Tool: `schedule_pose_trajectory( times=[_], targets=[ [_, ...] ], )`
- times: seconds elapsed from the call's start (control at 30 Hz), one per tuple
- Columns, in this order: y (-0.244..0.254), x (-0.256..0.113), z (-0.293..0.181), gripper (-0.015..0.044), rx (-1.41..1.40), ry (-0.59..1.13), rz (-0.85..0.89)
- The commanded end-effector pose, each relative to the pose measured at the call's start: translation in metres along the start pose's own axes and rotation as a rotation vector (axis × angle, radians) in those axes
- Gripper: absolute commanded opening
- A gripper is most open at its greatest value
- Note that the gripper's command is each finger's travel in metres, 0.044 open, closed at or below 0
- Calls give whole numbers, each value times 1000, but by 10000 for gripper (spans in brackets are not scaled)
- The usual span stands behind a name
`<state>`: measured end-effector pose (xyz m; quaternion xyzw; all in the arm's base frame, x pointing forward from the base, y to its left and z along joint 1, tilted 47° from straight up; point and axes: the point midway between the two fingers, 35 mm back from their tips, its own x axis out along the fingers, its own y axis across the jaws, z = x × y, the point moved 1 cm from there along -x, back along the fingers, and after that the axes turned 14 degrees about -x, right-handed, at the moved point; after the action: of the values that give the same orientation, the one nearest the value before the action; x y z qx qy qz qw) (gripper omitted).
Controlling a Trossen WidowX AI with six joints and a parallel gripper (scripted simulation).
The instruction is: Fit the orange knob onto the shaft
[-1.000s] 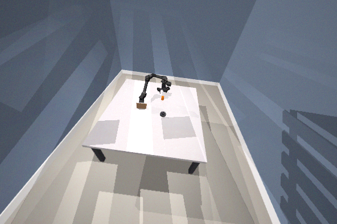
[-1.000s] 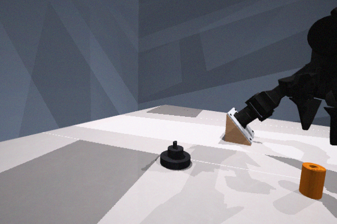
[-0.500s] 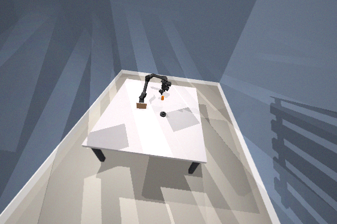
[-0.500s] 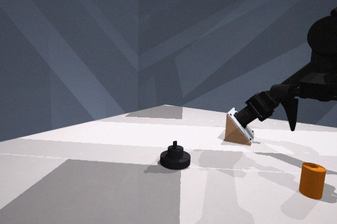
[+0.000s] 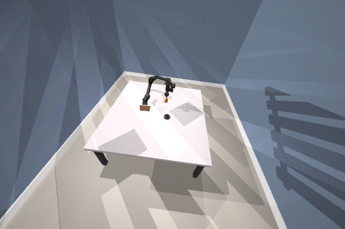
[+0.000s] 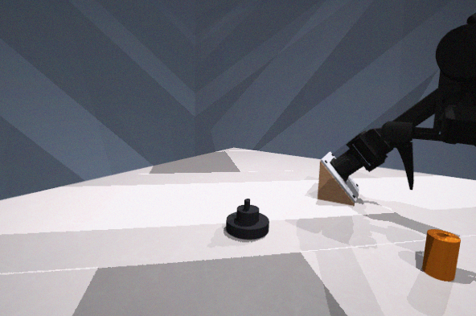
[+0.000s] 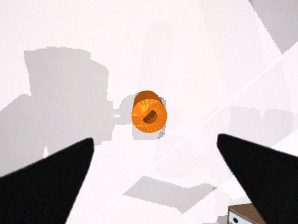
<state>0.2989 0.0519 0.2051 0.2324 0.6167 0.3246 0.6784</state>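
The orange knob (image 5: 166, 100) (image 6: 441, 256) (image 7: 149, 107) stands upright on the table. In the wrist view its hole faces the camera, and a straight edge of the hole seems to run diagonally at its upper left. My gripper (image 5: 166, 95) (image 7: 156, 141) is open and empty, pointing down above the knob. In the wrist view the knob lies between the two fingers sideways, a little above the line of their tips. The round dark pedestal (image 5: 166, 116) (image 6: 247, 232) stands apart from the knob, its thin shaft (image 6: 247, 203) upright and bare. The shaft's flat side cannot be seen.
A brown wedge block (image 5: 144, 108) (image 6: 333, 188) with a pale plate carries the arm's base. Its corner shows at the wrist view's lower right. The white table (image 5: 116, 133) has its near edge below the pedestal in the top view. Shadows cross the table top.
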Motion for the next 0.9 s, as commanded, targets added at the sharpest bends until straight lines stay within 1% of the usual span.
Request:
schedule_pose_trajectory(
  times=[0.0,0.07,0.17,0.27,0.87],
  targets=[
    [2,23,-2,440,-1,7,8],
    [2,31,-2,440,-1,6,9],
    [2,32,-2,440,-1,6,9],
    [3,44,-2,440,-1,6,9],
    [2,69,-1,440,0,8,8]
  ],
)
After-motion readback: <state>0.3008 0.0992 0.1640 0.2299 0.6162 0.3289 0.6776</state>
